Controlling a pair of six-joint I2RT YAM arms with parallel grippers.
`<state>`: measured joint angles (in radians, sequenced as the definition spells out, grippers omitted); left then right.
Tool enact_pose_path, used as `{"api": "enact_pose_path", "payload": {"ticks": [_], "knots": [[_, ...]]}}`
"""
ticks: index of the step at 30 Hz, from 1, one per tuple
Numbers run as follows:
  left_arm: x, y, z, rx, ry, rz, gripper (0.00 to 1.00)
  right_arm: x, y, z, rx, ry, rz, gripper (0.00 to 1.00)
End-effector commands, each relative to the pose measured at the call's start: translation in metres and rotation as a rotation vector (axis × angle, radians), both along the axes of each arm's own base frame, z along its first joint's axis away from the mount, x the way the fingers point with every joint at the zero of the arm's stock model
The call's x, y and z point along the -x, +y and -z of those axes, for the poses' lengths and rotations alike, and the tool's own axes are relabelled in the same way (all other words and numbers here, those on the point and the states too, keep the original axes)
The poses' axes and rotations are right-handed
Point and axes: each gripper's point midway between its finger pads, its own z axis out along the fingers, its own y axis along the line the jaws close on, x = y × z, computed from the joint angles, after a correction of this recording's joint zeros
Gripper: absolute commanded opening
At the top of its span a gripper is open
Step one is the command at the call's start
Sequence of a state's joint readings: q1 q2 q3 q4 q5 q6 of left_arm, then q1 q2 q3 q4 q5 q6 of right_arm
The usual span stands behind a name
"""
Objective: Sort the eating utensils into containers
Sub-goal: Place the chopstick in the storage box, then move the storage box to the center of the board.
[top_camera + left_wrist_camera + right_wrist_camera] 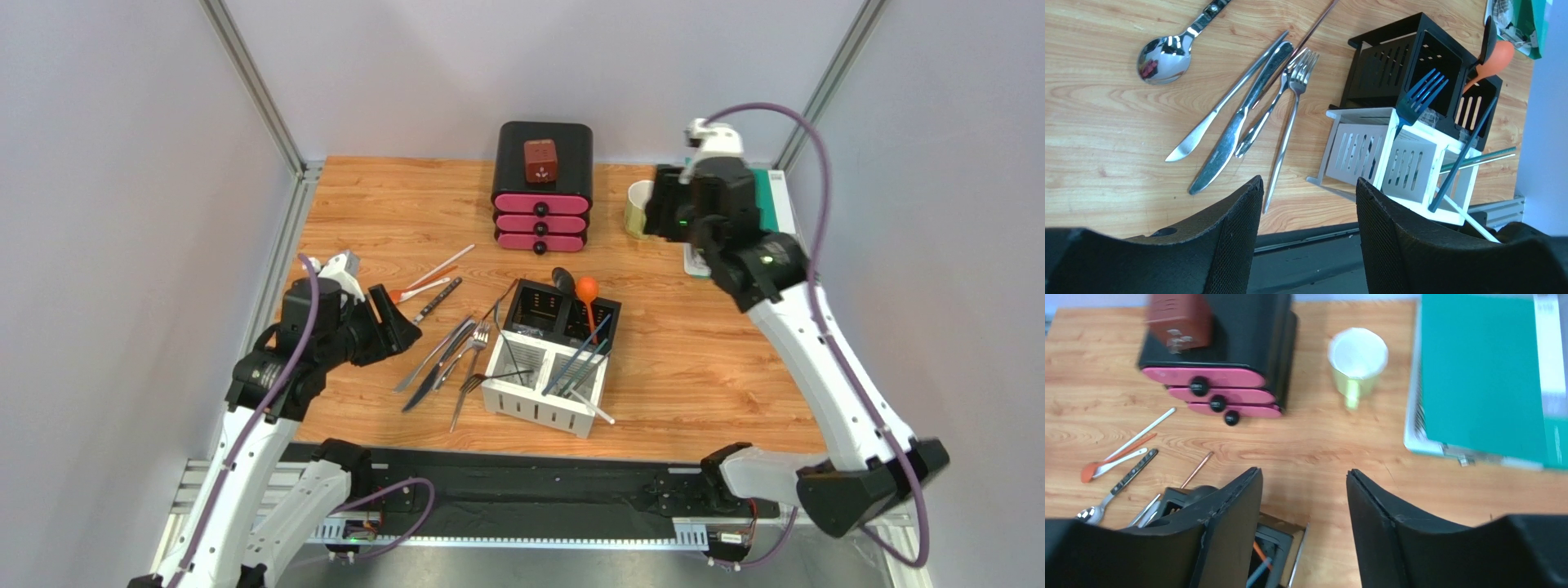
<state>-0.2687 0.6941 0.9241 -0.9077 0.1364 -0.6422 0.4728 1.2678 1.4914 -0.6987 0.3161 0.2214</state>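
The caddy [532, 398] sits close to the near edge of the table [718, 368], roughly midway between the two arms. On its right-arm side bare wood runs out to the table's edge. On its left-arm side the room is taken by loose cutlery.

Just beside the caddy there lie two forks [1293, 86] and two knives [1229, 131], packed close and partly overlapping. Farther out from the caddy and toward the back lies a metal spoon [1161, 58]. Beyond it are a loose orange spoon [1089, 472] and a white spoon [1123, 462], side by side.

In the caddy a blue fork [1420, 97] leans tines-up out of a white compartment, and a standing orange spoon [588, 290] and a black spoon [562, 279] rise from the black ones.

The left tool [1309, 184] hangs released — jaws wide, nothing between them. It is well above the table on the caddy's left-arm side, near the knives, with one fork's handle end just past its fingertips and the caddy's white corner a little ahead.

The right tool [1303, 473] is also released, jaws apart and empty. It is high above the table behind the caddy, near a green mug [1357, 358]. Behind the caddy at the back edge stands a black-and-pink drawer box [1229, 349]; a green notebook [1484, 380] fills the back corner on the caddy's right-arm side.
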Motion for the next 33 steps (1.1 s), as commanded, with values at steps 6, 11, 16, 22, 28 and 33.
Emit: {"api": "enact_pose_path", "payload": {"ticks": [6,11,16,22,28,33], "knots": [[-0.027,-0.023,0.005,0.017,0.058,0.091,0.64,0.039,-0.032,0.053,-0.256,0.274,-0.014,0.50],[-0.028,-0.029,0.013,0.021,0.101,0.124,0.65,0.063,-0.017,0.114,-0.331,0.549,-0.024,0.50],[-0.022,-0.039,0.034,0.064,0.182,0.158,0.64,0.085,-0.034,0.160,-0.293,0.630,0.079,0.38],[-0.018,-0.051,0.038,0.074,0.201,0.189,0.64,0.101,-0.031,0.205,-0.292,0.753,0.084,0.18],[-0.011,-0.062,0.053,0.056,0.245,0.197,0.62,0.084,-0.012,0.222,-0.284,0.767,0.027,0.00],[-0.012,-0.060,0.052,0.049,0.214,0.169,0.59,0.044,0.001,0.226,-0.295,0.744,0.011,0.00]]}}
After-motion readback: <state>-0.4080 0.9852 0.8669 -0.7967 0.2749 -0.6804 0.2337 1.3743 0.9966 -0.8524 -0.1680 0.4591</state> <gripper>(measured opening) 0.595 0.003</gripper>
